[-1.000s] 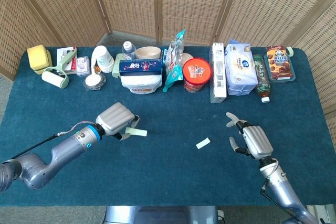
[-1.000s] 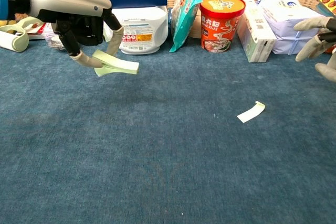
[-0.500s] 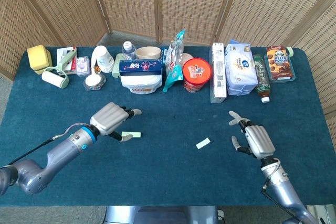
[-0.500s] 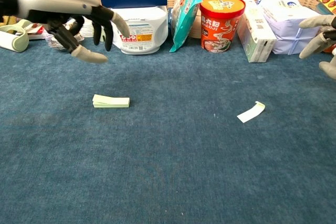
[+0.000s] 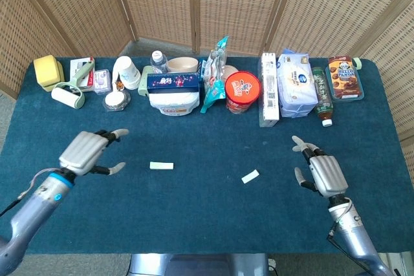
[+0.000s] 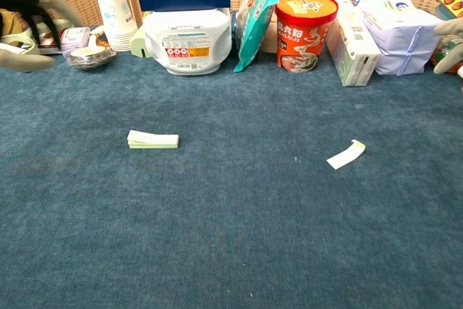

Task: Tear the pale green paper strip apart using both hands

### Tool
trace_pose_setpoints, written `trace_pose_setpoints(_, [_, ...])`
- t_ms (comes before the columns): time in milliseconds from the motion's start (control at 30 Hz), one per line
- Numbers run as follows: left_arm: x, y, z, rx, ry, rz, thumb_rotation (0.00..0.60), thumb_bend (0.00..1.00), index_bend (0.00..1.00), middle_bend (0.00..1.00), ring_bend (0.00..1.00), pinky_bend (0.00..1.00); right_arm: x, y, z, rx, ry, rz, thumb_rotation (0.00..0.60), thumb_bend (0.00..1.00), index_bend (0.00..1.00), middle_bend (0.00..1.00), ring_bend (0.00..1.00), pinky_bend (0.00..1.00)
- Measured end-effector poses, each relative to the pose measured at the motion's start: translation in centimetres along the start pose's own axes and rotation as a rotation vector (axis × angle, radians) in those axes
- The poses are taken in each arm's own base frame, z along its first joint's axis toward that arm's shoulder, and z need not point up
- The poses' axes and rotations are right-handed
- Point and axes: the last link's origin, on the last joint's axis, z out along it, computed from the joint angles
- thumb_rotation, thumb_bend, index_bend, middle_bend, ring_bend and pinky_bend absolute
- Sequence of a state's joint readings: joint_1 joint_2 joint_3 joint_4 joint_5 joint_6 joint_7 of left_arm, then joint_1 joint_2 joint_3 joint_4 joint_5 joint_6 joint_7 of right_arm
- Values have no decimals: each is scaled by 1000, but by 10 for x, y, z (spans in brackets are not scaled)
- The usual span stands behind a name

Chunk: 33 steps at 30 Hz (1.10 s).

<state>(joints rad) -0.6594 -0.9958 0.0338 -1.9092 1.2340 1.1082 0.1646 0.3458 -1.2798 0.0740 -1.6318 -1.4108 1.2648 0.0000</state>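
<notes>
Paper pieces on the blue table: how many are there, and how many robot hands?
Paper pieces: 2, a folded green piece and a smaller pale piece
Robot hands: 2, the left hand and the right hand, both empty
Total: 4

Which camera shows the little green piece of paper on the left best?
The chest view. There the green paper piece looks big and close, lying flat on the blue table, and you can see its layered edge. In the head view the same paper is only a tiny pale bar.
</notes>
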Motion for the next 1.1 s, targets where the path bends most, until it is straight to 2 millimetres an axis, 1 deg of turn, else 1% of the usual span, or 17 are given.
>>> trace_pose_setpoints(100, [-2, -14, -21, 55, 35, -29, 388, 253, 156, 323, 325, 577, 3, 1, -3, -12, 9, -19, 600, 527, 49, 313, 187, 362])
trace_pose_setpoints(267, [-7, -33, -49, 138, 80, -75, 389, 253, 156, 321, 325, 571, 6, 2, -8, -30, 21, -49, 600, 527, 50, 313, 183, 362])
trace_pose_setpoints(367, [-12, -44, -67, 191, 99, -92, 390, 253, 156, 321, 324, 570, 8, 3, -11, -42, 33, -79, 600, 527, 53, 313, 179, 362])
trace_pose_setpoints(433, [-16, -52, -83, 233, 118, -92, 393, 253, 156, 321, 324, 567, 10, 4, -15, -56, 49, -117, 600, 527, 55, 313, 178, 362])
trace_pose_setpoints(600, [-27, -70, -124, 329, 192, -96, 398, 253, 156, 321, 324, 562, 14, 7, -33, -114, 101, -199, 600, 527, 62, 313, 176, 362])
trace_pose_setpoints(700, [-34, -75, -143, 356, 213, -95, 400, 253, 156, 321, 324, 561, 13, 9, -44, -142, 115, -209, 600, 527, 63, 313, 176, 362])
trace_pose_setpoints(900, [-45, -77, -167, 382, 234, -106, 411, 253, 156, 321, 323, 560, 13, 11, -61, -170, 118, -220, 600, 527, 65, 313, 176, 362])
trace_pose_setpoints(1100, [-53, -73, -177, 372, 236, -129, 411, 253, 156, 320, 323, 559, 16, 10, -65, -174, 125, -216, 600, 527, 65, 313, 176, 362])
